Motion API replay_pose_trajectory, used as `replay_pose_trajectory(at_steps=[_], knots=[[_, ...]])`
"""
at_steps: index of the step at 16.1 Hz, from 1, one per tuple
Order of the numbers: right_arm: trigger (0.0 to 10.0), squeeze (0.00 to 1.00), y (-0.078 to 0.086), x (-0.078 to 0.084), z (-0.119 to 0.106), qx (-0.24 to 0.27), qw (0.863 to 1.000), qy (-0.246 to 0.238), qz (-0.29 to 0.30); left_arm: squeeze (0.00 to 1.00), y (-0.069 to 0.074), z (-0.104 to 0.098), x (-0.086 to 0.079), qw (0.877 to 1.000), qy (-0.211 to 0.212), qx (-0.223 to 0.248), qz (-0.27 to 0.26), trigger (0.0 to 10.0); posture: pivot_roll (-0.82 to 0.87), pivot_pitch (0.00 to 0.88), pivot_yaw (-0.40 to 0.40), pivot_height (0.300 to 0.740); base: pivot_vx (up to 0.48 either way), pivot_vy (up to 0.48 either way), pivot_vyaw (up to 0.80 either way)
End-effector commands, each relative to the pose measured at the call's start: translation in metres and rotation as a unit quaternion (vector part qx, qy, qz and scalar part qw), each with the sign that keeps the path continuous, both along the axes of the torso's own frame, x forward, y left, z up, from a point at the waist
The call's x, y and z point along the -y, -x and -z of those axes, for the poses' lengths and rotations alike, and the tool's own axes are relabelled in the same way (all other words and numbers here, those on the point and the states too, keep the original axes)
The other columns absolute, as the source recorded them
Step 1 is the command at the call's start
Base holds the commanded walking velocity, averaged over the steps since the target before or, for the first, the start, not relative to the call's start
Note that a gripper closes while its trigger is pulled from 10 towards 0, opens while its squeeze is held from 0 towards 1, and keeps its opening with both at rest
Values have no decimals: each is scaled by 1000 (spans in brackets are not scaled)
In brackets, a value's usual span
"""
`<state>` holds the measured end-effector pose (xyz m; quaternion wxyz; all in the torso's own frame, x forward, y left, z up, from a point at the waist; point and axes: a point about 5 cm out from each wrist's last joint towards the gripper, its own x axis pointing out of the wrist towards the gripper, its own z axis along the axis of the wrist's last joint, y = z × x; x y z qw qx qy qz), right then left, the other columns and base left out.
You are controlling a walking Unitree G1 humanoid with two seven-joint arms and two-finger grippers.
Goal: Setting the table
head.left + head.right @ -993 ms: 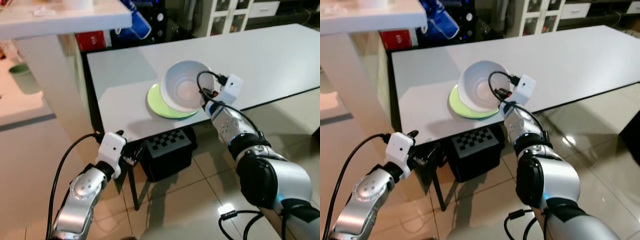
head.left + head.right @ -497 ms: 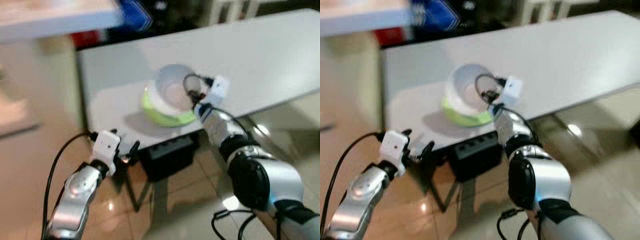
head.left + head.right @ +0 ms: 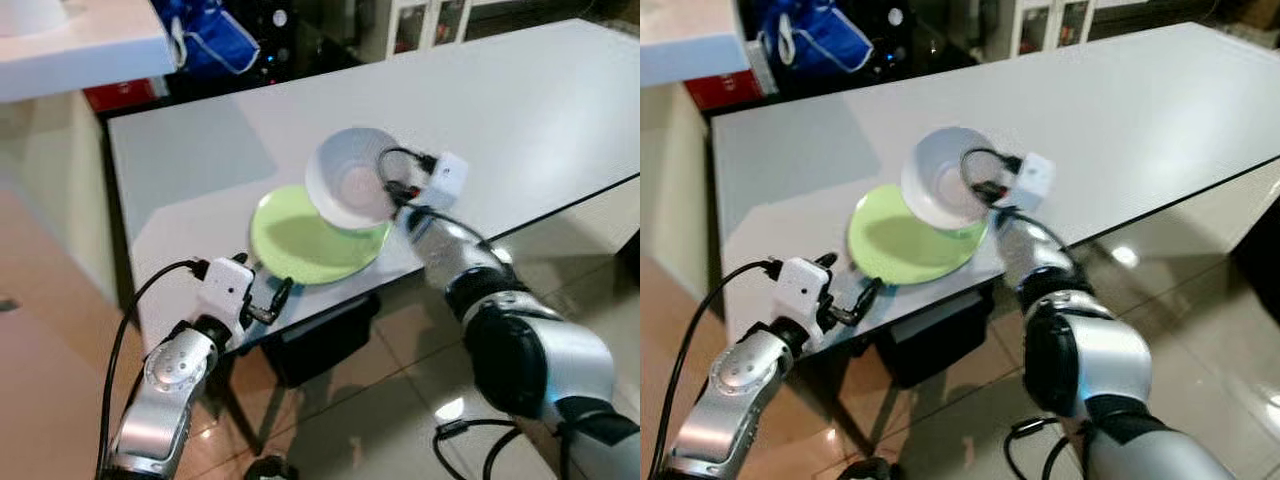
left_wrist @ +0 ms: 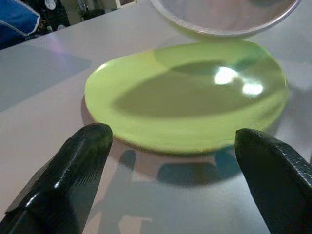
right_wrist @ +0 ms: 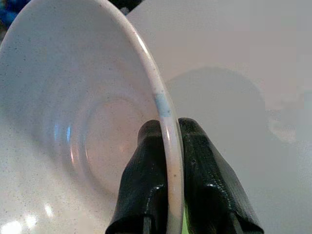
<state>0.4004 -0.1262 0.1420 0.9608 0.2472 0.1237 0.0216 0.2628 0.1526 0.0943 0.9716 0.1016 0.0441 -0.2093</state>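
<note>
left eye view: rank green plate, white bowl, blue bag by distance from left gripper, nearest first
1. green plate: on the table just ahead of the open left gripper, near the front edge.
2. white bowl: beyond the plate, tilted, its rim pinched by the right gripper.
3. blue bag: farthest, past the table's far end.

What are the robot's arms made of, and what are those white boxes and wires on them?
Both arms are glossy silver shells with black joints. At each wrist sits a small white box, left and right, with a black cable looping from it. Each gripper, left and right, ends in two long, glossy black fingers.
</note>
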Motion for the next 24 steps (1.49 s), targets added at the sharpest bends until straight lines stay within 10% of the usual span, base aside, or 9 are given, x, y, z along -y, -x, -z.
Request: replay_pose_trajectory(at_steps=[1, 12, 13, 14, 24], knots=[[0, 0, -4, -4, -11, 16, 1000, -13, 0, 0, 0, -1, -2, 1000, -7, 3, -5, 10000, 118, 0, 25, 740, 0, 0, 0], [0, 0, 7, -17, 18, -68, 996, -63, 14, 0, 8, -3, -8, 1000, -14, 2, -13, 10000, 181, 0, 5, 740, 0, 0, 0], [8078, 0, 10, -18, 22, -77, 996, -43, 7, 0, 8, -4, -9, 1000, -16, 3, -15, 10000, 184, 0, 4, 740, 0, 0, 0], [10000, 0, 10, -19, 24, -80, 996, -39, 4, 0, 9, -4, -11, 1000, -17, 3, -17, 10000, 187, 0, 2, 740, 0, 0, 0], [10000, 0, 11, -46, 18, -68, 994, -47, -65, 0, 12, -6, -13, 999, -26, 3, -24, 10000, 201, 0, -10, 740, 0, 0, 0]])
